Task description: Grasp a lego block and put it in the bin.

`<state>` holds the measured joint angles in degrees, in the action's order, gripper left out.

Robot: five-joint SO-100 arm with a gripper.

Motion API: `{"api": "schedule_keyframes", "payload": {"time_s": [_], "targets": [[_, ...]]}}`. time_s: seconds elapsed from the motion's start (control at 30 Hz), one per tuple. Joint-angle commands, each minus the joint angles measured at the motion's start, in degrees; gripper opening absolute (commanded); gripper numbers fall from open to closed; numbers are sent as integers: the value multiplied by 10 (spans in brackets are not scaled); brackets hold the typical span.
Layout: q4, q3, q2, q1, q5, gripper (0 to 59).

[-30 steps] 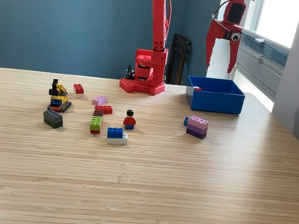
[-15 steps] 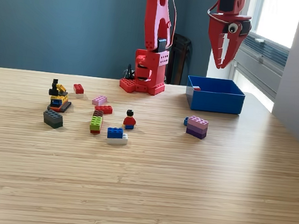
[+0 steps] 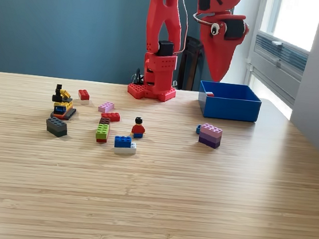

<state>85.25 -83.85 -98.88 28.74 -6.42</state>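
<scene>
The red gripper (image 3: 217, 74) hangs above the table, jaws seemingly together and holding nothing. The blue bin (image 3: 230, 107) sits at its four o'clock, a red block (image 3: 210, 94) inside.

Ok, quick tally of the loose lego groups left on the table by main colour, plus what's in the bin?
Red pieces: 2
Pink piece: 1
Green stack: 1
Dark grey block: 1
Blue-on-white stack: 1
Pink-purple stack: 1
Minifigure: 1
Black-yellow build: 1
Small blue piece: 1
Red piece inside bin: 1
Total: 11
</scene>
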Motion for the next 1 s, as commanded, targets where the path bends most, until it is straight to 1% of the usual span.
{"api": "schedule_keyframes", "payload": {"time_s": [0.03,0.37,0.57,0.8,1.0], "targets": [[-16,-3,-40,-8,8,1],[-24,-2,-40,-13,15,1],[-39,-11,-40,-21,18,1],[-75,-32,-40,-62,30,0],[-121,-62,-40,-138,62,0]]}}
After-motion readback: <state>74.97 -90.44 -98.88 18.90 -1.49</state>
